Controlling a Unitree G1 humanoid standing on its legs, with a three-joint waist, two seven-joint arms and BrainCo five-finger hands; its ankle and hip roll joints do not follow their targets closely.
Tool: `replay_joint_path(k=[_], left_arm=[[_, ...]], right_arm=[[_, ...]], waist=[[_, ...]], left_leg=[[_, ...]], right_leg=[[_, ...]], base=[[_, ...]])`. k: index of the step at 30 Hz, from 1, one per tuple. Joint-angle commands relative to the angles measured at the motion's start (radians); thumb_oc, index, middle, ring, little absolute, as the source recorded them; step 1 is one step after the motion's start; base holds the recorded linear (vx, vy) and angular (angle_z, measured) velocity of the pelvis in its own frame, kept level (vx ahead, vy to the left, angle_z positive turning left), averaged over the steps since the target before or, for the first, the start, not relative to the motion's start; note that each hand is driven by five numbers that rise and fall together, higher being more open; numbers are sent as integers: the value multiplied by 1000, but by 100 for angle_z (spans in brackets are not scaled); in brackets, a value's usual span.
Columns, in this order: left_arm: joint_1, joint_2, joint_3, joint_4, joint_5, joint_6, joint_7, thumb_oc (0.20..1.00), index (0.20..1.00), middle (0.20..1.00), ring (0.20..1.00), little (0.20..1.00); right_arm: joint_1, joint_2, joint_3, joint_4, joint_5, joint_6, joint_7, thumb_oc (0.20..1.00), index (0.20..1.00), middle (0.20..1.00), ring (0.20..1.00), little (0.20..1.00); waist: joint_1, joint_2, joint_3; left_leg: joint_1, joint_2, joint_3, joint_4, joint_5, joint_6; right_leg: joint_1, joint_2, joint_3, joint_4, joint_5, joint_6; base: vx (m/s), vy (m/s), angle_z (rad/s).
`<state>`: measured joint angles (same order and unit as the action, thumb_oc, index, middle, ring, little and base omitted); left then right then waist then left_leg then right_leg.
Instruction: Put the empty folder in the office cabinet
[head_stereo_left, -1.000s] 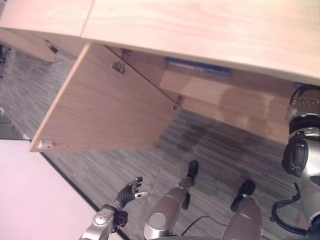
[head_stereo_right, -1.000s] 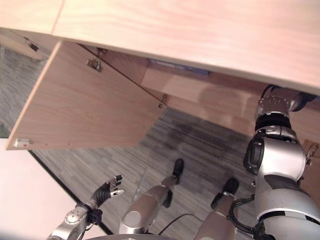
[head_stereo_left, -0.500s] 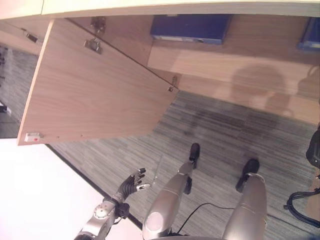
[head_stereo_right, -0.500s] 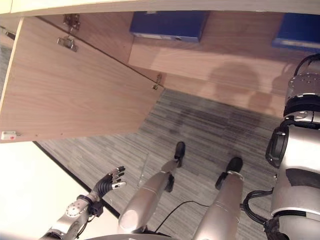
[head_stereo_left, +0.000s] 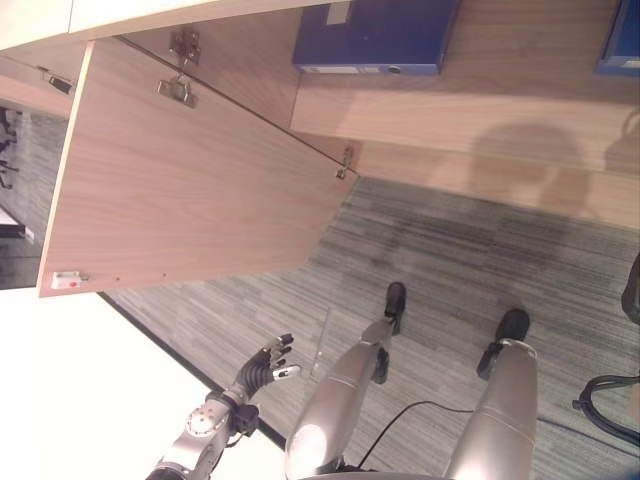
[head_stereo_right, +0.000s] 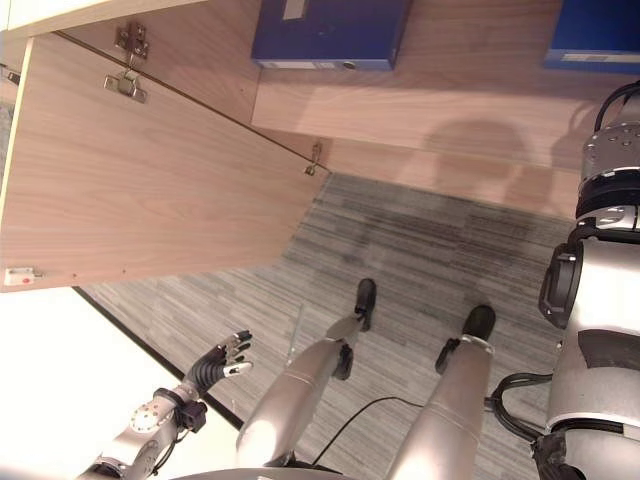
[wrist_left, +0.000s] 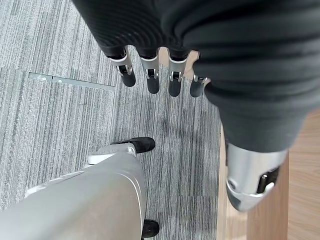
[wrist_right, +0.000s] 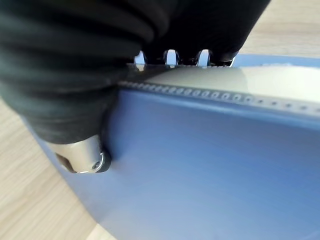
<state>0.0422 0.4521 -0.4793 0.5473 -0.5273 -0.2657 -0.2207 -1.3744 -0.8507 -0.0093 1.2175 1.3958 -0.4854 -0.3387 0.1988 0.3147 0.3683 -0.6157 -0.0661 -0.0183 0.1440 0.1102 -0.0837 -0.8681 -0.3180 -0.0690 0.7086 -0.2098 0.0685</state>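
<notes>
In the right wrist view, the right hand (wrist_right: 87, 107) grips the blue flat plastic folder (wrist_right: 210, 165): its fingers (wrist_right: 171, 57) hook over the folder's top edge beside a pale strip with a row of small holes, and the thumb presses on the folder's broad blue face. Light wood of the cabinet shows around the folder on both sides. In the right eye view the right arm rises along the right edge toward the light wooden office cabinet (head_stereo_right: 450, 110), where a blue folder edge (head_stereo_right: 597, 35) sits at the top right corner on the shelf; whether that is the held folder cannot be told from there. Farther left on the same shelf lies a second dark blue binder with a white label (head_stereo_left: 375, 38). The cabinet's light wooden door (head_stereo_left: 190, 190) stands swung open to the left, with 2 metal hinges along its inner edge and a small white catch near its outer corner. Low at the left, the left hand (head_stereo_left: 268, 363) hangs over the grey striped carpet floor (head_stereo_left: 470, 250), fingers straight and relaxed, holding nothing, beside a white surface at the lower left.
</notes>
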Motion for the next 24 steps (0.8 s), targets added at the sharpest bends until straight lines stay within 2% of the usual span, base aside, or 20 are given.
replay_joint_path(k=[1, 3, 4, 5, 6, 7, 8, 13, 14, 15, 19, 20, 24], left_arm=[[41, 38, 13, 47, -52, -4, -8, 1000, 1000, 1000, 1000, 1000], [46, 46, 18, 49, -55, -4, -9, 1000, 1000, 1000, 1000, 1000], [46, 51, 20, 52, -56, -4, -6, 1000, 1000, 1000, 1000, 1000], [48, 53, 22, 55, -56, -3, -5, 1000, 1000, 1000, 1000, 1000], [48, 52, 22, 56, -55, -2, -5, 1000, 1000, 1000, 1000, 1000], [50, 60, 19, 57, -52, -4, -3, 1000, 1000, 1000, 1000, 1000], [50, 63, 14, 56, -50, -3, -3, 1000, 1000, 1000, 1000, 1000], [54, 69, -10, 53, -26, 4, 17, 1000, 1000, 1000, 1000, 1000], [53, 73, -15, 56, -14, 5, 24, 1000, 1000, 1000, 1000, 1000], [50, 73, -19, 57, -5, 10, 32, 1000, 1000, 1000, 1000, 1000], [49, 66, -20, 64, 9, 14, 53, 1000, 1000, 1000, 1000, 1000], [52, 66, -20, 66, 14, 16, 57, 1000, 1000, 1000, 1000, 1000], [48, 51, -19, 76, 20, 16, 75, 1000, 1000, 1000, 1000, 1000]], right_arm=[[-48, -192, 66, -26, -64, -34, 8, 200, 200, 200, 200, 200], [-65, -200, 80, -21, -75, -29, 4, 200, 200, 200, 200, 200], [-94, -207, 109, -6, -92, -13, -2, 357, 357, 357, 357, 357], [-113, -214, 129, 12, -97, 2, -7, 1000, 1000, 1000, 1000, 1000], [-146, -222, 162, 37, -101, 22, -3, 1000, 1000, 1000, 1000, 1000], [-160, -230, 185, 63, -120, 46, -10, 1000, 1000, 1000, 1000, 1000], [-191, -237, 221, 91, -134, 75, -12, 1000, 1000, 1000, 1000, 1000], [-283, -246, 331, 204, -178, 179, -39, 1000, 1000, 1000, 1000, 1000], [-288, -247, 338, 227, -187, 195, -52, 1000, 1000, 1000, 1000, 1000], [-299, -243, 350, 246, -190, 213, -62, 1000, 1000, 1000, 1000, 1000], [-271, -220, 330, 265, -190, 244, -90, 1000, 1000, 1000, 1000, 1000], [-262, -213, 326, 271, -203, 252, -98, 1000, 1000, 1000, 1000, 1000], [-201, -182, 282, 298, -198, 283, -114, 1000, 1000, 1000, 1000, 1000]], waist=[[-36, 22, -14], [-37, 20, -18], [-35, 19, -22], [-35, 17, -24], [-36, 15, -32], [-35, 11, -29], [-34, 6, -39], [-35, 0, -50], [-35, 0, -45], [-35, -3, -54], [-38, -3, -54], [-38, -3, -48], [-40, -12, -47]], left_leg=[[78, 20, -6, 63, -164, -6], [85, 18, -7, 61, -163, -9], [91, 14, -10, 55, -159, -11], [95, 14, -10, 50, -157, -13], [109, 11, -18, 44, -176, -16], [103, 13, -13, 42, -156, -16], [114, 13, -19, 32, -171, -19], [135, 15, -28, -5, -156, -20], [130, 17, -22, -7, -135, -17], [147, 18, -30, -22, -150, -19], [170, 27, -35, -51, -143, -16], [167, 31, -32, -52, -123, -13], [195, 41, -40, -82, -117, -12]], right_leg=[[85, 53, 9, -36, -30, 63], [95, 49, 6, -41, -30, 61], [103, 50, 4, -47, -31, 60], [108, 49, 2, -49, -30, 60], [120, 50, 12, -45, -61, 64], [113, 45, 0, -48, -33, 58], [125, 47, 8, -54, -57, 63], [135, 48, -1, -61, -52, 60], [131, 45, -13, -67, -22, 56], [146, 48, -7, -70, -49, 60], [158, 52, -16, -83, -41, 61], [155, 51, -28, -92, -10, 56], [174, 57, -33, -114, -2, 60]], base=[[-3, -4, -4], [0, 0, 0], [0, 0, 0], [96, -30, -1], [0, 0, 0], [104, -40, -1], [0, 0, 0], [15, -6, 5], [0, 0, 0], [0, 0, 0], [8, -1, 1], [-79, 20, 1], [-20, 0, -2]])
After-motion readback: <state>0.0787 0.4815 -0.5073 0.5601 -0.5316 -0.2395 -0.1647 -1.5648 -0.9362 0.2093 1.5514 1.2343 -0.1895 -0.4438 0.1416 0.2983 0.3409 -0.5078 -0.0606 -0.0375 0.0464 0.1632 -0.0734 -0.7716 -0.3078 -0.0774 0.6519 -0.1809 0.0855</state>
